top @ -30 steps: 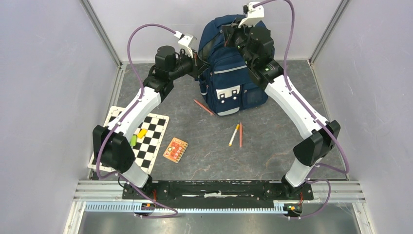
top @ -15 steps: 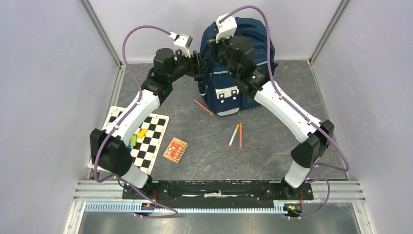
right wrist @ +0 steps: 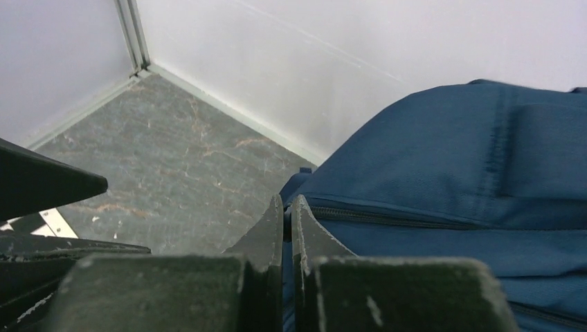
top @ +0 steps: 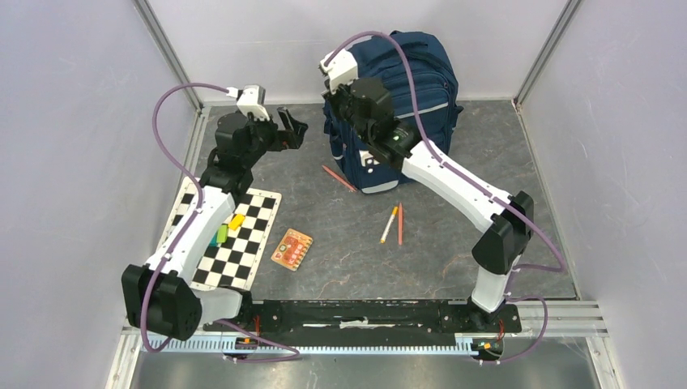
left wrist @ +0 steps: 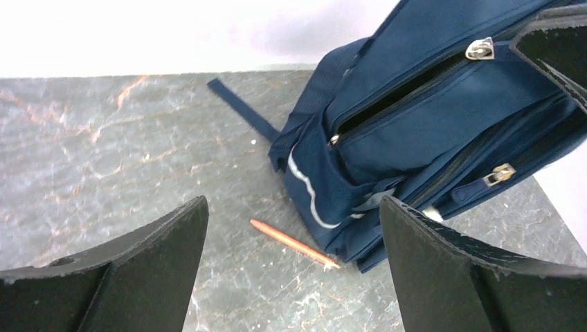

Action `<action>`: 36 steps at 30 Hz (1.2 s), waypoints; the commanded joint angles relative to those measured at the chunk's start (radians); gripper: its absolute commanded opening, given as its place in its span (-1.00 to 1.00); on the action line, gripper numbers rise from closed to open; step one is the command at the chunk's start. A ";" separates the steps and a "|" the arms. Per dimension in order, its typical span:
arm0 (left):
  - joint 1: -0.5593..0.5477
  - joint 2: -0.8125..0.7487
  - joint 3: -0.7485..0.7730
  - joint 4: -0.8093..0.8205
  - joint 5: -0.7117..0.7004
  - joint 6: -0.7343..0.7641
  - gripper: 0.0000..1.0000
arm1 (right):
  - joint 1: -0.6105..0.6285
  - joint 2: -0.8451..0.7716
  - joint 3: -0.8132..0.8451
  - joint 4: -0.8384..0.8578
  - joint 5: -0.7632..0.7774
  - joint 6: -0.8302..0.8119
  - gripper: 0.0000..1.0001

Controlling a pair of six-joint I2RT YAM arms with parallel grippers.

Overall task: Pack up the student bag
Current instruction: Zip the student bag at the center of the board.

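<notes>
- While the bag's mouth is the job in hand, we note what lies nearest us. A checkered board (top: 251, 219) carries a yellow block (top: 236, 221) and a green block (top: 221, 234). An orange card (top: 292, 248) sits just beside the board, and two pencils (top: 394, 224) lie together mid-table.
- Farther in, an orange pencil (left wrist: 294, 243) lies at the bag's foot, so we should keep sweeps clear of it.
- Our left gripper (top: 292, 130) hangs empty with jaws wide, near the bag's left side, over bare floor with free room around it.
- The student bag (top: 421, 73) stands upright against the far wall. Its zip (left wrist: 401, 93) shows a dark slit, partly open.
- Our right gripper (right wrist: 287, 202) sits at the bag's upper left corner, fingers pressed together on the zip line. We cannot tell whether it pinches a pull tab.
- We judge it best to pull along the zip track while the left braces the bag, or it may tip.
- The wall crowds the bag from behind, so the open room is toward us.
</notes>
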 commanded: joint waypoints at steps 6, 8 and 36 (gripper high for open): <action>0.031 -0.099 -0.091 -0.074 -0.112 -0.139 0.96 | 0.094 0.062 -0.079 -0.047 0.048 -0.108 -1.00; 0.034 -0.112 -0.099 -0.089 -0.118 -0.152 0.96 | 0.109 0.072 -0.104 -0.052 0.070 -0.135 -1.00; 0.056 -0.222 -0.068 -0.354 -0.052 -0.092 0.99 | 0.169 0.277 -0.181 -0.132 0.202 -0.123 -1.00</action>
